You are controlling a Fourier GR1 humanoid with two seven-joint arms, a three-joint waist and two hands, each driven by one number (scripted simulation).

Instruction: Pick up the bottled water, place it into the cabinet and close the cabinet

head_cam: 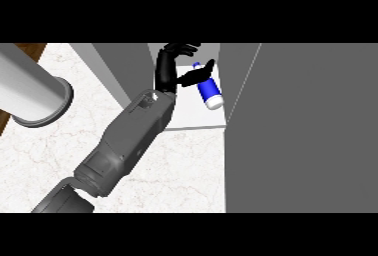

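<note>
Inside the open cabinet (193, 117), on its pale shelf floor, lies one bottled water (210, 92), tipped on its side with its white base end pointing toward the tabletop (184, 165) and its blue label wrapped round the middle. No writing or brand can be read on that label. The bottle's far end sits just under the thumb of a black hand (177, 62), the only hand showing, and which of the two it is cannot be told from here. Its fingers (184, 48) are spread and released, reaching up toward the back of the cabinet, while the thumb stretches out sideways over the bottle's top end; whether it touches the bottle is unclear. Nothing is grasped. One grey forearm (125, 142) runs from the lower edge across the white marbled tabletop up to the cabinet's mouth. Right of the fingers stands one large grey cabinet door (303, 130), swung open. Far left of the fingers, one pale grey cylinder (33, 92) with a flared rim stands on the tabletop.
</note>
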